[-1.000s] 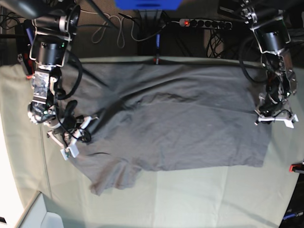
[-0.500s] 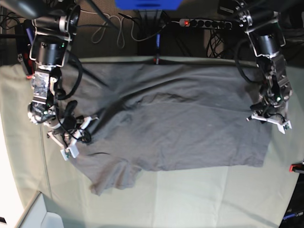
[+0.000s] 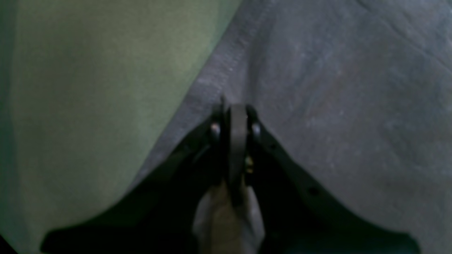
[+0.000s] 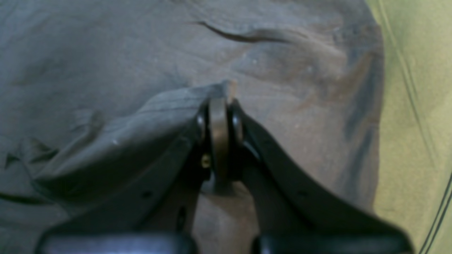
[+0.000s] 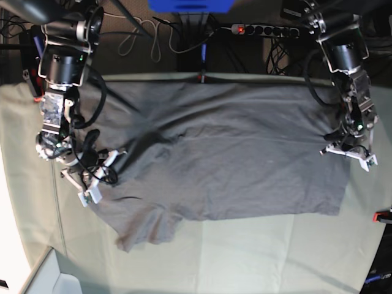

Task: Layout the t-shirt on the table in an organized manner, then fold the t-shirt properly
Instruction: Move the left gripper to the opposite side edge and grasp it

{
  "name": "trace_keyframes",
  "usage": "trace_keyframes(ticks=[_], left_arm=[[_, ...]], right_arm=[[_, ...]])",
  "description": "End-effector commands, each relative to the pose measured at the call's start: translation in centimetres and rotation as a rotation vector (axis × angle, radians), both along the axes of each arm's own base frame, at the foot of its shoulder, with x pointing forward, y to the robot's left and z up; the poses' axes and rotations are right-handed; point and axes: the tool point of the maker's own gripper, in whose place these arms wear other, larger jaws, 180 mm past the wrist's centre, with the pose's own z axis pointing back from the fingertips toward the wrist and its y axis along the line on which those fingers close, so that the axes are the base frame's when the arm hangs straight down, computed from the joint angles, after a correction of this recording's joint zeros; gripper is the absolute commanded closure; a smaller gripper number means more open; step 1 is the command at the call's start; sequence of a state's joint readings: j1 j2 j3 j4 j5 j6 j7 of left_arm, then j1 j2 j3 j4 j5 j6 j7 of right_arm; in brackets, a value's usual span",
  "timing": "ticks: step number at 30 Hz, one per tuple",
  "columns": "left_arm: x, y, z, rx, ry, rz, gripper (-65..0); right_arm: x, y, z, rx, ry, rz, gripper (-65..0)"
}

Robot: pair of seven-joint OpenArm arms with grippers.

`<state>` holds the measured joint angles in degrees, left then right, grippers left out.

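- The left pincer point(image 5: 346, 154), spread wide at the t-shirt's point(image 5: 233, 153) edge a second ago, now has its jaws pressed together on the hem.
- Its arm now reaches further over the cloth.
- The fabric beside that pincer now lies slightly smoother.

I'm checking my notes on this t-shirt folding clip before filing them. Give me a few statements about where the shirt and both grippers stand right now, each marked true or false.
1. The t-shirt lies spread over the table. True.
2. The left gripper stands wide open above bare cloth. False: its jaws are shut at the shirt's hemmed edge.
3. The right gripper is shut on a raised fold of the shirt. True.
4. The shirt is folded in half. False: it is still a single spread layer, wrinkled.
5. A sleeve points toward the near table edge in the base view. True.
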<state>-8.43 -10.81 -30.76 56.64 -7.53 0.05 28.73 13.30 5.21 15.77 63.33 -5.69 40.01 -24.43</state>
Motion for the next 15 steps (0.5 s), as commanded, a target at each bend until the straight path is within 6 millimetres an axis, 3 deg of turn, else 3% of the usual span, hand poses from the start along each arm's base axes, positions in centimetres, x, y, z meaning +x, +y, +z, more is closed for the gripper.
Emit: trace_keyframes(ticks=[1, 8, 15], left_arm=[[0.3, 0.6, 0.6, 0.002, 0.002, 0.009, 0.0], [-0.1, 3.2, 2.7, 0.017, -0.063, 0.089, 0.0], [0.2, 3.4, 3.1, 0.019, -0.073, 0.091, 0.0]], right_arm=[[1.8, -0.3, 2.1, 0.012, -0.071, -0.009, 0.0], [2.6, -0.2, 3.0, 0.022, -0.097, -0.013, 0.0], [2.9, -0.1, 3.3, 0.024, -0.106, -0.013, 0.0]])
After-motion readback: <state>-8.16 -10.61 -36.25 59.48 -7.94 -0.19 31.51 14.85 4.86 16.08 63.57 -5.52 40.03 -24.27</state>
